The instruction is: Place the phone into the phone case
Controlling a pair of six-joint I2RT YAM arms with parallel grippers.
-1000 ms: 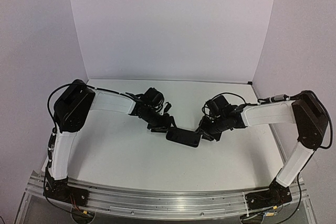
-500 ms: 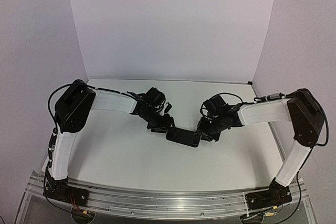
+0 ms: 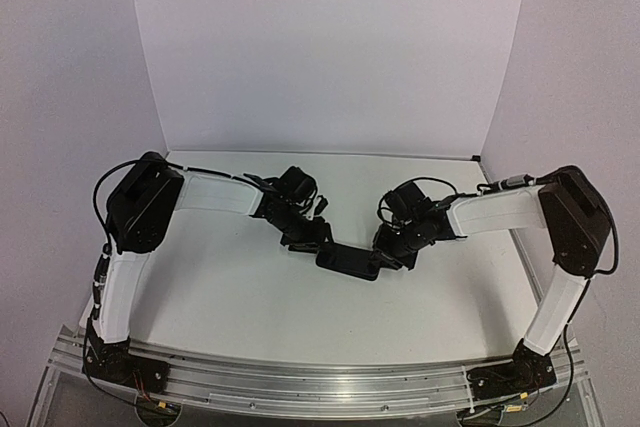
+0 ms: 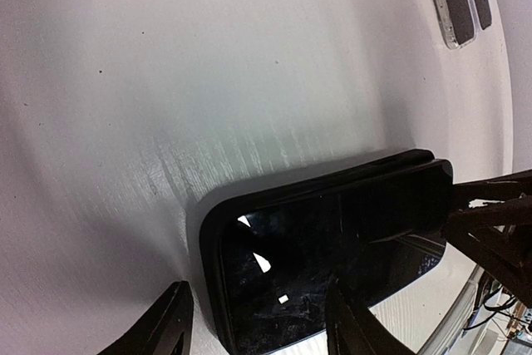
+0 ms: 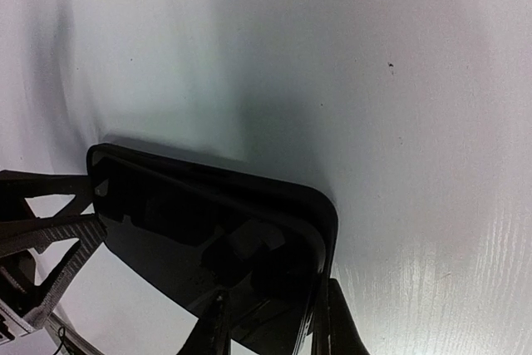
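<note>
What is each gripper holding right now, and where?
Right gripper seems to pinch the phone at one end corner, though contact cannot be told. Left gripper straddles the other end, open.

Black phone (image 4: 332, 239), white table (image 4: 166, 81)

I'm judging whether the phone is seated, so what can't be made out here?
Left wrist: bottom edge cuts off the near end of phone and case.
Top view: both merge into one small dark shape.
Right wrist: whether right gripper pinches the case; bottom edge cuts its fingers.
</note>
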